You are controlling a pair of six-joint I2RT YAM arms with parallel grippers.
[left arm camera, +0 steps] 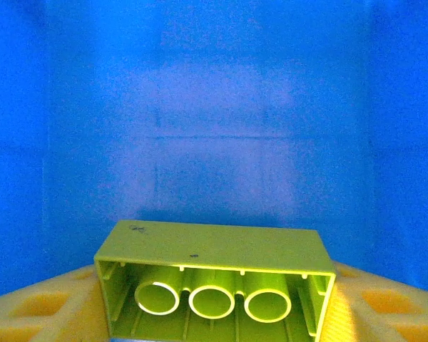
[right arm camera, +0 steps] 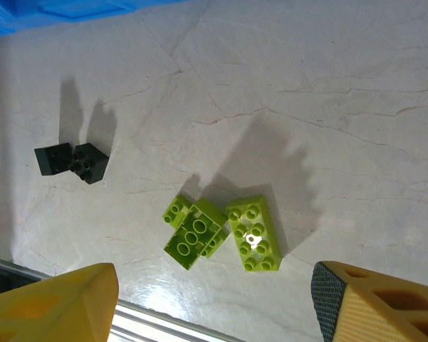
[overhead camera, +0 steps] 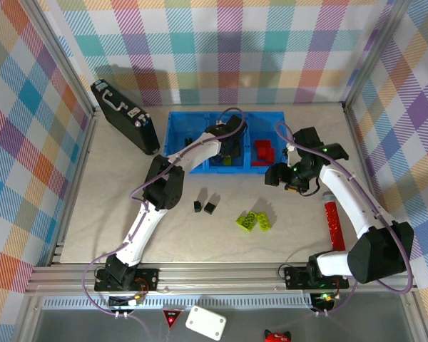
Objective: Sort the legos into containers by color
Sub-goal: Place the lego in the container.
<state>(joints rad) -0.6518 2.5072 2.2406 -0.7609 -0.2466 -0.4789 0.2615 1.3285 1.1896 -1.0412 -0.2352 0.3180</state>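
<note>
Clamping 1 lime brick (left arm camera: pixel 212 274) end-to-end, hollow underside camera-ward, left gripper (overhead camera: pixel 230 151) sits inside blue tray (left arm camera: pixel 214 107); right gripper (right arm camera: pixel 214 303) gapes empty.

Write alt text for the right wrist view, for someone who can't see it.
Lime-green bricks lie clustered on a pale table, with two black bricks to their left. The right gripper is open at the bottom edge, holding nothing; a blue tray shows at top left.
</note>
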